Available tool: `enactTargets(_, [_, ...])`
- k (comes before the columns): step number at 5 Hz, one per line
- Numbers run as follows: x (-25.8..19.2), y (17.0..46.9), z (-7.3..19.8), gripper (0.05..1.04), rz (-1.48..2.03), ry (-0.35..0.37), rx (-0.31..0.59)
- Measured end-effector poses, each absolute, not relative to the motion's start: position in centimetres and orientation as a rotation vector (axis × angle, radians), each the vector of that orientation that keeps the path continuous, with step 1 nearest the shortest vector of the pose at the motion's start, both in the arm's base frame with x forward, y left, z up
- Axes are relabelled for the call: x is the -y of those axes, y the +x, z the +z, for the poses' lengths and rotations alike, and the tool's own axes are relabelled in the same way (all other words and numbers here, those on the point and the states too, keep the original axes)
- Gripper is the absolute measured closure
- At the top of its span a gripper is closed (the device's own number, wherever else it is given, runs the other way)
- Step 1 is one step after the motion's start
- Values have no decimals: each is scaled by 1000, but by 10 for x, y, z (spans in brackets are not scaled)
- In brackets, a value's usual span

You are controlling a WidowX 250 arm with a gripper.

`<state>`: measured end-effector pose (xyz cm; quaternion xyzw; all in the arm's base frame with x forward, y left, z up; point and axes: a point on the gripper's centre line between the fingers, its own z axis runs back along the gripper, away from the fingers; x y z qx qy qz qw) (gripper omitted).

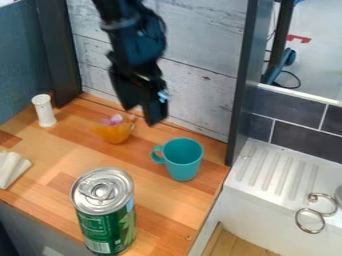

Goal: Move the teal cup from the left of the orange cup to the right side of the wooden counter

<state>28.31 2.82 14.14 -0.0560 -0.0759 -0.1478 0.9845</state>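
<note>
the black hand (143, 116) hangs over the far part of the wooden surface (157, 205), its two fingers set apart with nothing between them. below it and to the left, near the far wall, sits a small orange cup (115, 132), rounded and somewhat see-through, with pinkish-purple and pale bits (115, 120) showing at its top. to the right and nearer stands a teal mug (184, 159), upright, plain and rather glossy, its round mouth facing up and its looped handle pointing left. neither touches the hand. a tall green can (107, 225) with a silver lid and pull tab stands at the near side. at the far left is a slim white cylinder (44, 111); nearer, at the left edge, lies a white folded item (12, 169). on the right, metal rings (310, 221) rest by a white ribbed drainboard (274, 175).
</note>
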Motion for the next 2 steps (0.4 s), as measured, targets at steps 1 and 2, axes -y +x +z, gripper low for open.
enactTargets(1, [-49,257,144,83,-198,-103,23])
enactTargets(2, [-63,247,144,83,-151,-59,-34])
